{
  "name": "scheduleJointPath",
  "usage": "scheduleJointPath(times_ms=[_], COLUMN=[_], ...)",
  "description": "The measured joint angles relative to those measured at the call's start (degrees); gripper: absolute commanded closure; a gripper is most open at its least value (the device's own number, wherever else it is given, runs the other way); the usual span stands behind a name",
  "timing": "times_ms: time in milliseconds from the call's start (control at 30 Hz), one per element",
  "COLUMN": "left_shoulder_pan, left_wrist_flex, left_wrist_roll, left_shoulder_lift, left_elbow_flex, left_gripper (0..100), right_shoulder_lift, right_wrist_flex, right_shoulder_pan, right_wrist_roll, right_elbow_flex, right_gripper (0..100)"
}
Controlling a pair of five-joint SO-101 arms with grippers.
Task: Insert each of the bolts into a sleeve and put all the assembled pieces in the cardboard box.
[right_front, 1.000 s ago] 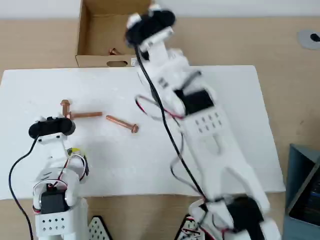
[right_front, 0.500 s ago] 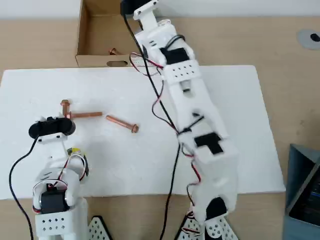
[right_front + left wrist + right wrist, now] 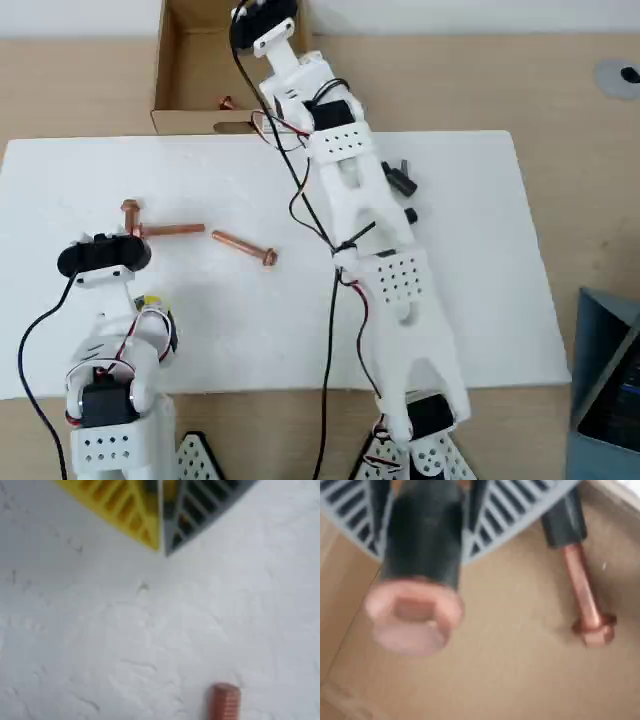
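Overhead, the right gripper [image 3: 258, 20] hangs inside the box [image 3: 165, 60], where a finished piece [image 3: 228, 102] lies by the near wall. Three loose bolts [image 3: 172, 230] lie on the mat [image 3: 470, 300] ahead of the left gripper [image 3: 103, 255]: one across the table, one slanting, the third at the first's left end. At the left wrist, the jaws meet at their tips, empty, near a bolt end [image 3: 223, 700]. At the right wrist, the fingers clamp a sleeve [image 3: 422, 540], its axis running out past them, bolt head [image 3: 412, 615] leading; the finished piece lies flat on the box floor.
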Motion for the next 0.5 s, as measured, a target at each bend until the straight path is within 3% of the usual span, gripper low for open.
scheduleJointPath(times_ms=[500], left_shoulder_pan=[0.00], left_wrist_flex=[0.00], left_wrist_roll=[0.00], left_shoulder_lift=[0.00], left_elbow_flex=[0.00], left_gripper=[100], right_shoulder_lift=[4.48], right_wrist_flex=[14.59], right_shoulder_pan=[0.00], right_wrist_roll=[0.00], right_elbow_flex=[-17.32], right_gripper=[86.8])
